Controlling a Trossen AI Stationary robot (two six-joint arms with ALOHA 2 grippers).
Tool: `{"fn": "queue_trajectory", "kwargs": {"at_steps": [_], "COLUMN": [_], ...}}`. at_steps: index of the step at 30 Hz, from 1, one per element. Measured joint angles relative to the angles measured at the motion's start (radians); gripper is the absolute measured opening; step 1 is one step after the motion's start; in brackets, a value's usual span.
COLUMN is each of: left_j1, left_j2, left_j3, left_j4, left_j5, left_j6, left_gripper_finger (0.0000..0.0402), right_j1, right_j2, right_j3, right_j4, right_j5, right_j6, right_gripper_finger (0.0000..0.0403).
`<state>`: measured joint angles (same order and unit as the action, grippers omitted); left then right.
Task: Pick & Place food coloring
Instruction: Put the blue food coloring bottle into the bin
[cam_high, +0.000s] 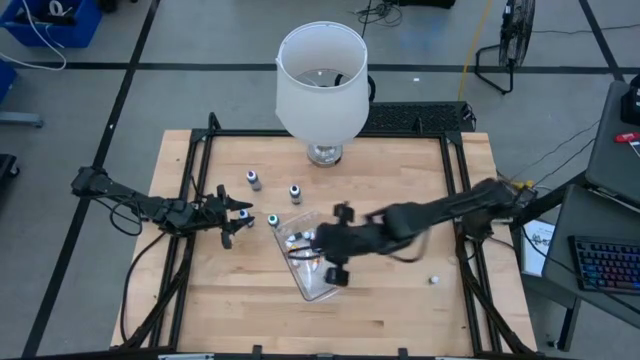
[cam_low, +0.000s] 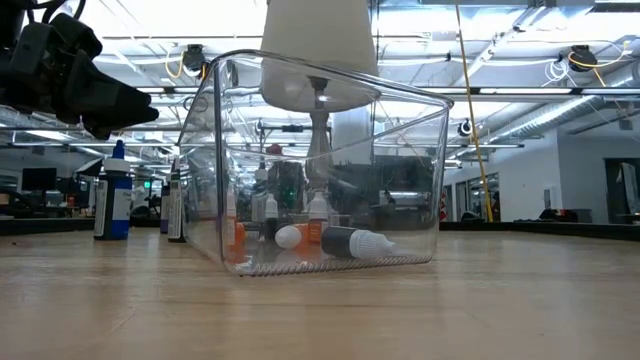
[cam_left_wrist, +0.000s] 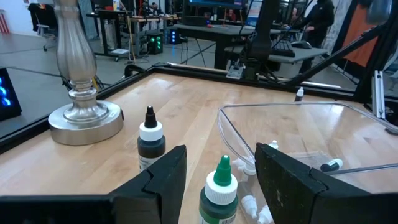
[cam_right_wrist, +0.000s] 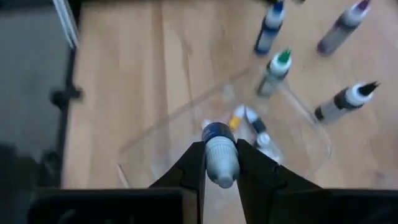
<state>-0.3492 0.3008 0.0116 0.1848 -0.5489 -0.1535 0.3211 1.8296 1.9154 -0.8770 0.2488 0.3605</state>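
Observation:
A clear plastic tray (cam_high: 312, 262) lies mid-table with several small food coloring bottles (cam_low: 350, 241) lying in it. My right gripper (cam_right_wrist: 220, 163) hangs over the tray, shut on a bottle with a dark blue end (cam_right_wrist: 217, 133). Left of the tray, more bottles stand upright on their bases: a green-capped one (cam_left_wrist: 219, 186), a black-tipped one (cam_left_wrist: 150, 140) and a blue one (cam_right_wrist: 272, 25). My left gripper (cam_high: 240, 214) is open and level. The green-capped bottle stands just beyond its fingertips, untouched. My right gripper pinches the bottle's pale part (cam_right_wrist: 221, 168) between its two fingers. The dark blue end sticks out past the fingertips. The fingers slant down from the table's right side. The bottle is lifted clear above the tray.
A lamp with a big white shade (cam_high: 320, 82) and a metal base (cam_left_wrist: 84, 118) stands at the far middle. One small bottle (cam_high: 434, 280) stands alone on the bare wood right of the tray. A black frame (cam_high: 200, 150) rims the table.

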Motion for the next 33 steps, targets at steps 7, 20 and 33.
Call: {"fn": "queue_trajectory", "kwargs": {"at_steps": [7,20,33], "left_j1": [0.000,0.000,0.000], "left_j2": [0.000,0.000,0.000], "left_j3": [0.000,0.000,0.000], "left_j4": [0.000,0.000,0.000], "left_j5": [0.000,0.000,0.000], "left_j6": [0.000,0.000,0.000], "left_gripper_finger": [0.0191,0.0191,0.0191], "right_j1": [-0.077,-0.130,-0.153], "right_j2": [0.316,0.499,0.495], "right_j3": [0.297,0.279,0.138], "right_j4": [-0.314,-0.373,-0.272], "right_j5": [-0.116,-0.230,-0.319], "right_j6": [-0.094,-0.175,-0.208], "right_gripper_finger": [0.0051,0.0051,0.0051]}}
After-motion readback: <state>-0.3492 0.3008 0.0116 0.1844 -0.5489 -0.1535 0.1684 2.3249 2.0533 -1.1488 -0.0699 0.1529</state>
